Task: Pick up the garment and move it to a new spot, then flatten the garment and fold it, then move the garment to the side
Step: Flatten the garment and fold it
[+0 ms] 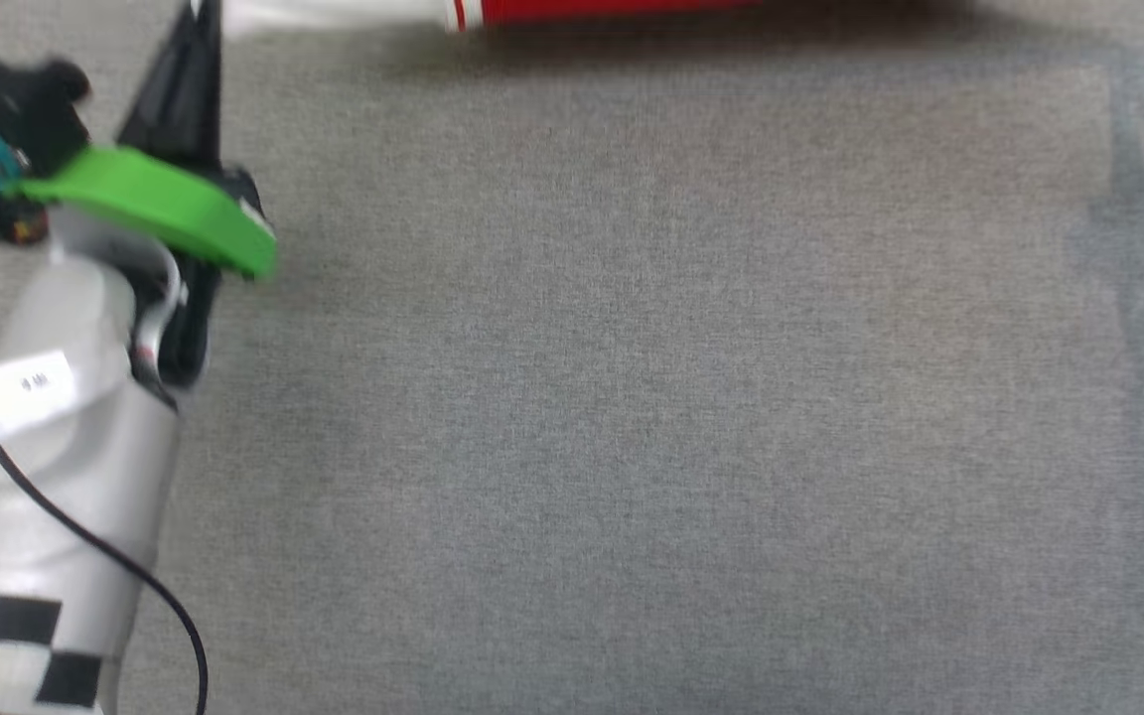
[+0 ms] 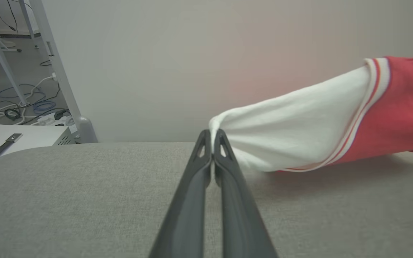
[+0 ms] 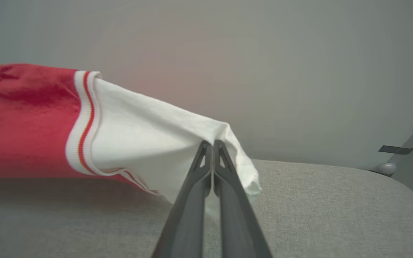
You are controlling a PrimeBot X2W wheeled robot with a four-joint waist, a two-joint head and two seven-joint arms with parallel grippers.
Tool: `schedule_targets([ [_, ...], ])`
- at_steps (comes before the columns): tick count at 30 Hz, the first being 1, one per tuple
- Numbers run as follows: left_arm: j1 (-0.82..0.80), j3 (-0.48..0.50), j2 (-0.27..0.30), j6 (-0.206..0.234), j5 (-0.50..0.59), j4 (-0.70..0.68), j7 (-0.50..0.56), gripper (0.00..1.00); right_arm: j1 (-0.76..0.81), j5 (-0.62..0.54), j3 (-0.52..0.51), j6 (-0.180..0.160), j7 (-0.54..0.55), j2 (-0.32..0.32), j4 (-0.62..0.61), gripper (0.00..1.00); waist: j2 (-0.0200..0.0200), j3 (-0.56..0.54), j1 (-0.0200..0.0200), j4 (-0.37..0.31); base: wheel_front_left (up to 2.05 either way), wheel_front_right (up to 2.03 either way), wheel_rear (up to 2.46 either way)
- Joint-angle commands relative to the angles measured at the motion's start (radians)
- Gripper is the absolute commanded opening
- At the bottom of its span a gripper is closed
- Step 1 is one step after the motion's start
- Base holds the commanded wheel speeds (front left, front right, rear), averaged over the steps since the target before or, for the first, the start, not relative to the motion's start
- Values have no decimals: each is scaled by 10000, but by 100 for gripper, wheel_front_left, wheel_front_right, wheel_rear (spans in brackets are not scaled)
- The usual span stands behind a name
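Garment strung sleeve to sleeve between two clamped pincers

Spreads widest of all as grey table (image 1: 632, 417), bare cloth across most of the head view. Places the garment (image 1: 612, 10) at the far edge of that view, along the top, with red body in the middle and white cloth running out toward the robot's left. Sets its long axis side to side, sleeve tip to sleeve tip, square across the line of both arms. Hangs clear of the cloth at both sleeves, shadow beneath; cannot tell whether the red middle sags onto the table.

Puts the left sleeve (image 2: 292, 122) inward of its pincer, toward the robot's middle, and the right sleeve (image 3: 149, 132) inward the other way. Leaves each arm nearest its own sleeve and neither nearer the red body.

Shows the left gripper (image 2: 212, 138) pressed together on the bunched tip of the white cuff, no gap between the dark fingers. Shows the right gripper (image 3: 212, 147) pinched likewise on the other sleeve's hem, a flap of white draped past its tips.

Reads as the carry to a new spot, or the stretch before laying flat. Calls for both arms to travel together at the same spread; otherwise risks slack in the middle or a cuff slipping from so small a bite
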Motion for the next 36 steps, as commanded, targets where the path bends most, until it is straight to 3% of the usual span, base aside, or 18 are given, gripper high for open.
schedule_targets([
  [1,517,-12,27,-24,-77,66,-58,0,488,199,31,-19,-97,-84,-116,0,0,-922,1,29,0,0,0],
  [14,3793,-452,93,-26,-437,156,-58,0,4566,1590,476,-19,-121,-351,-898,0,0,-2866,1,-142,0,0,0],
  [29,6656,-1050,200,-26,-888,-210,-31,0,7741,2351,410,-19,-59,-503,-1564,0,0,-4578,1,-188,0,0,0],
  [36,7673,-1147,381,60,-1338,-811,327,0,9130,2465,187,-19,518,-809,-2380,0,0,-4981,1,-164,0,0,0],
])
